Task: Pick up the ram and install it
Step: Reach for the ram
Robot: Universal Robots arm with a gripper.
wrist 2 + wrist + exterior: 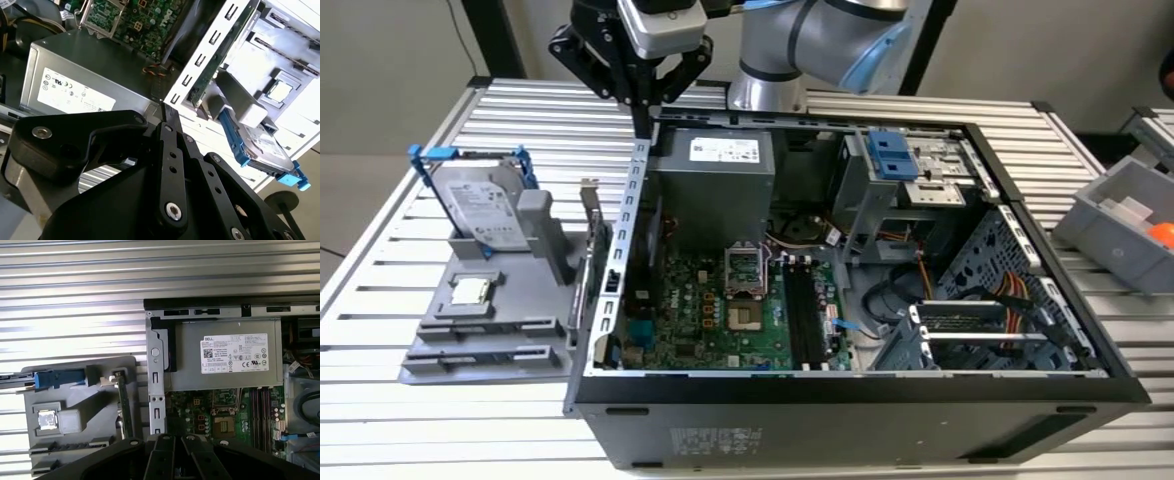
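A single dark green expansion card with a metal bracket stands on edge in the grey plastic fixture tray point(480, 350) just beside the open black computer case point(854, 400). Its long axis runs along the case wall. The one black gripper point(643, 122), fingers together on nothing, hovers over the case's rear corner, and the card lies below it and toward the case front. The tray also holds one silver hard drive in a blue bracket point(480, 205) and one square silver processor chip point(468, 291).
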